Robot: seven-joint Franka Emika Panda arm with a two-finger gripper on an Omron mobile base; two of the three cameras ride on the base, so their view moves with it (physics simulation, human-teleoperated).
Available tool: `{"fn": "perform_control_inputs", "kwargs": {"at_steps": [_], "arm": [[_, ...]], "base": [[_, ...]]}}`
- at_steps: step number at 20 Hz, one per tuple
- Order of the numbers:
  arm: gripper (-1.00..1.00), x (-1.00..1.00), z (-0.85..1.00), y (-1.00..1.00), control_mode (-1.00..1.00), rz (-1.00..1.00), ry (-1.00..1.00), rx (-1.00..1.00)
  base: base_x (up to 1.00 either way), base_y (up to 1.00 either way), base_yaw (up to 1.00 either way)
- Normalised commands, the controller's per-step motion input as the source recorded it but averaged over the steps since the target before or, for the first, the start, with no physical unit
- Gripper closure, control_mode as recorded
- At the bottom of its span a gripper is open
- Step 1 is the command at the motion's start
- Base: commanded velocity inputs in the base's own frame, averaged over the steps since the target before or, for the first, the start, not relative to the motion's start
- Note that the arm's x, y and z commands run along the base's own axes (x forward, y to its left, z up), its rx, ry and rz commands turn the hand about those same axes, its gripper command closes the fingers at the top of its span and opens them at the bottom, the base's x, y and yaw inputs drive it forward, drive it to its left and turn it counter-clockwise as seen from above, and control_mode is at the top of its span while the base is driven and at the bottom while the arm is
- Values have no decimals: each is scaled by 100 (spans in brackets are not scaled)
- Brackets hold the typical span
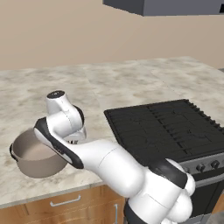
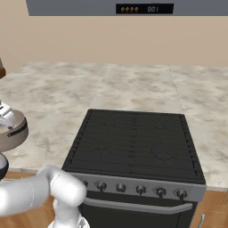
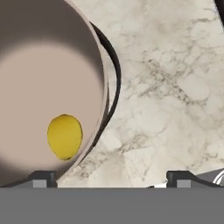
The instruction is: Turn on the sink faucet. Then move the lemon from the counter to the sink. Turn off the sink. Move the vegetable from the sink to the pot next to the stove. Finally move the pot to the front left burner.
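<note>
- In the hand view the gripper (image 3: 111, 179) stands wide, its two dark tips far apart at 7 and 5 o'clock, holding nothing; one tip sits over the pot's rim, the other over bare stone.
- The lemon (image 3: 64, 136) lies on the pale floor of the pot (image 3: 39, 87), close to the wall at about 5 o'clock of the bowl, free of the fingers.
- The pot's dark loop handle (image 3: 114, 74) juts past the rim at 3 o'clock.
- The counter (image 3: 175, 87) beyond the handle is open marbled stone.
- From the left base view, the pot (image 1: 33, 159) sits near the counter's front edge at 8 o'clock, the arm bent over it.
- The stove (image 1: 168, 127) lies at 3 o'clock, open counter between it and the pot.
</note>
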Motion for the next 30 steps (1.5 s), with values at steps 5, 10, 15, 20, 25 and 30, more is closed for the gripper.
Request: {"fn": "perform_control_inputs", "kwargs": {"at_steps": [5, 10, 15, 20, 25, 30], "arm": [[-100, 21, -1, -14, -100, -7, -1, 0], [-100, 44, -4, 0, -100, -5, 0, 0], [-100, 31, -6, 0, -100, -3, 1, 0], [-100, 22, -6, 0, -100, -3, 2, 0], [-100, 15, -8, 0, -100, -3, 2, 0], [-100, 8, -13, 0, -100, -2, 2, 0]], "base": [[0, 0, 0], [0, 0, 0], [0, 0, 0], [0, 0, 0], [0, 0, 0], [0, 0, 0]]}}
